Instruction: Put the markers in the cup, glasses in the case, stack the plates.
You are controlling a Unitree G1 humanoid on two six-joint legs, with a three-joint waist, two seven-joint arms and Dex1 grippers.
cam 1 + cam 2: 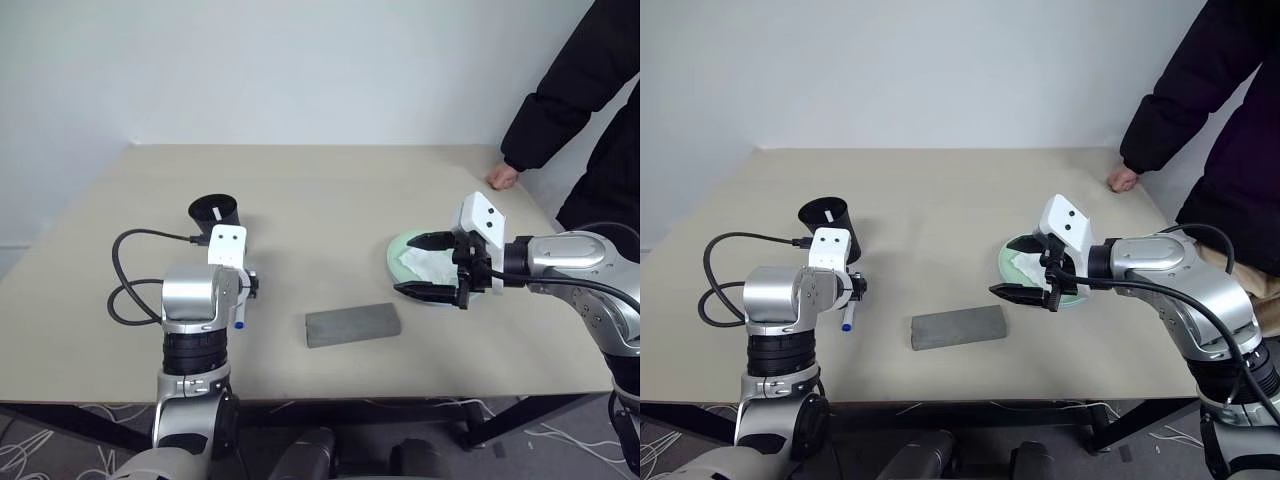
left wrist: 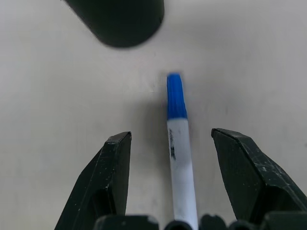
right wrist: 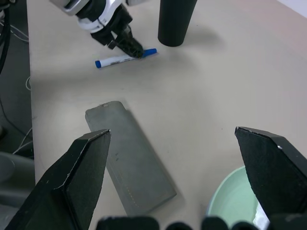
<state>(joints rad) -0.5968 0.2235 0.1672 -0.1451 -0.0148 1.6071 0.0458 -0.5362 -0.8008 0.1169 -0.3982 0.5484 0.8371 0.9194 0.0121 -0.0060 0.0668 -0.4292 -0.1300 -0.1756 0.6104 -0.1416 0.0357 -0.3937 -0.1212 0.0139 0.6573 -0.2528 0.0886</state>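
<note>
Marker step: open left gripper (image 2: 170, 184) straddling slim white blue-capped marker (image 2: 178, 153) on counter (image 1: 330, 215); needs closing, lifting to matte black cup (image 1: 216, 213).

Beige table (image 1: 330, 215) bears black cup (image 1: 216, 211), blue-capped marker (image 3: 124, 57), grey case (image 1: 352, 324), green plate (image 1: 1015, 262).

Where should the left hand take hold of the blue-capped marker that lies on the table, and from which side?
Grip the blue-capped marker on its white barrel, behind the cap, coming down from above. It lies flat on the table near the cup, so only its two long sides are free. The left hand is open with one finger on each side; closing across the barrel should hold it.
</note>
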